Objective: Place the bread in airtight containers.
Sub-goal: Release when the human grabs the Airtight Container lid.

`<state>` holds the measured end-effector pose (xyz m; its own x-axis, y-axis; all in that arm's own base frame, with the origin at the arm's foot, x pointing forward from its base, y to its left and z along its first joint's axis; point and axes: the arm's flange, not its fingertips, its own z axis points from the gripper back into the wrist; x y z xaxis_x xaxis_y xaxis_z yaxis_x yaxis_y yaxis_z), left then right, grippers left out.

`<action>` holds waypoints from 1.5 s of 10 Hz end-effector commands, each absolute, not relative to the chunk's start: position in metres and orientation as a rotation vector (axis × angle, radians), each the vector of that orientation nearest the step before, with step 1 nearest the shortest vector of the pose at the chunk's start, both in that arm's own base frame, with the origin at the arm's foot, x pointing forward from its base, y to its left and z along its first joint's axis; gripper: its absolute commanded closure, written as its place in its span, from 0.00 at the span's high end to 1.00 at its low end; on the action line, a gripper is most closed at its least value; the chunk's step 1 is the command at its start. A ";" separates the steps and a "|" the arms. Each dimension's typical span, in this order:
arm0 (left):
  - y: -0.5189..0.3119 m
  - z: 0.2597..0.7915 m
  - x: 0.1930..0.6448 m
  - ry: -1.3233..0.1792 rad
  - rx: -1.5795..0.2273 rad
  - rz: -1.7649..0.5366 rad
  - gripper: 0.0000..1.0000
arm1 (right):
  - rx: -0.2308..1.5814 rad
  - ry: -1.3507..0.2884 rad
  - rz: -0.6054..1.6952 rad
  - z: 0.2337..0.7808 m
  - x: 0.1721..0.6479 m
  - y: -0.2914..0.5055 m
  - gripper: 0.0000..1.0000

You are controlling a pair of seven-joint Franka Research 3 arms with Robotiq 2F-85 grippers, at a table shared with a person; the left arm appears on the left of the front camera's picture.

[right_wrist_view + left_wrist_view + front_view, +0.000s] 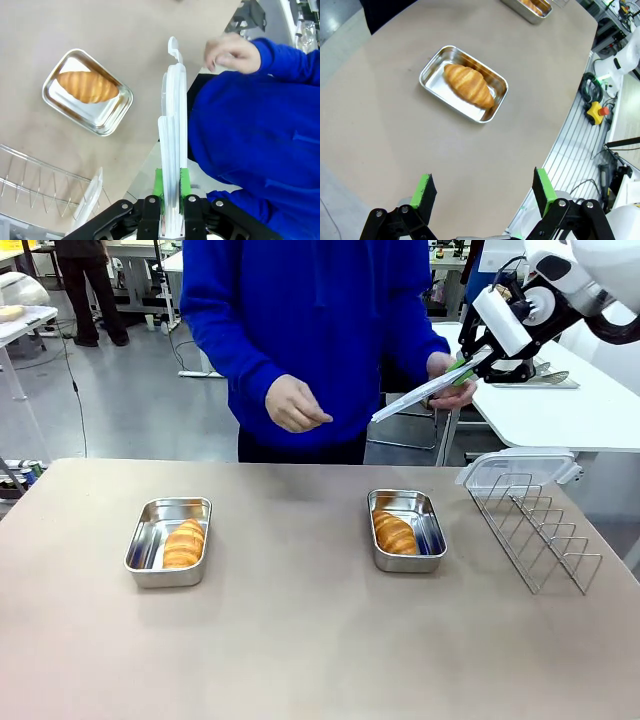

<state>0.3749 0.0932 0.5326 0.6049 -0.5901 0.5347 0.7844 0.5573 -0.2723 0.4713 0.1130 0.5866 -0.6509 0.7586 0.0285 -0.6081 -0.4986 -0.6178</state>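
Two steel containers sit on the table, each with one bread roll lying in it and no lid on. The left container (168, 540) holds a bread (184, 543), and the right container (407, 530) holds a bread (394, 534). My right gripper (462, 370) is raised at the far right, shut on a clear lid (425, 395), with the person's hand (452, 390) right at that end of it. The right wrist view shows the lid (172, 125) edge-on between the pads (158, 182), clear of the container (87, 92). My left gripper (485, 192) hangs open off to the side of a container (463, 83) with bread (468, 83).
A wire rack (535, 525) stands at the table's right edge with another clear lid (515, 465) leaning at its far end. The person in a blue top stands at the far side, the other hand (295, 405) held over the table edge.
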 end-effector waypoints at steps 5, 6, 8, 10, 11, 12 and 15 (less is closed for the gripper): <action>0.094 0.534 0.374 -0.408 -0.520 -0.853 1.00 | -0.300 -0.803 2.147 0.588 0.471 0.112 0.00; 0.094 0.534 0.374 -0.408 -0.520 -0.853 1.00 | -0.300 -0.803 2.147 0.588 0.471 0.112 0.00; 0.094 0.534 0.374 -0.408 -0.520 -0.853 1.00 | -0.300 -0.803 2.147 0.588 0.471 0.112 0.00; 0.094 0.534 0.374 -0.408 -0.520 -0.853 1.00 | -0.300 -0.803 2.147 0.588 0.471 0.112 0.00; 0.094 0.534 0.374 -0.408 -0.520 -0.853 1.00 | -0.300 -0.803 2.147 0.588 0.471 0.112 0.00; 0.094 0.534 0.374 -0.408 -0.520 -0.853 1.00 | -0.300 -0.803 2.147 0.588 0.471 0.112 0.00; 0.094 0.534 0.374 -0.408 -0.520 -0.853 1.00 | -0.290 -0.734 2.057 0.603 0.471 0.109 1.00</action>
<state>0.3749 0.0932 0.5326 0.6049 -0.5901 0.5347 0.7844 0.5573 -0.2723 0.4716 0.1094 0.5898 -0.6191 0.7839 0.0463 -0.6375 -0.4674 -0.6124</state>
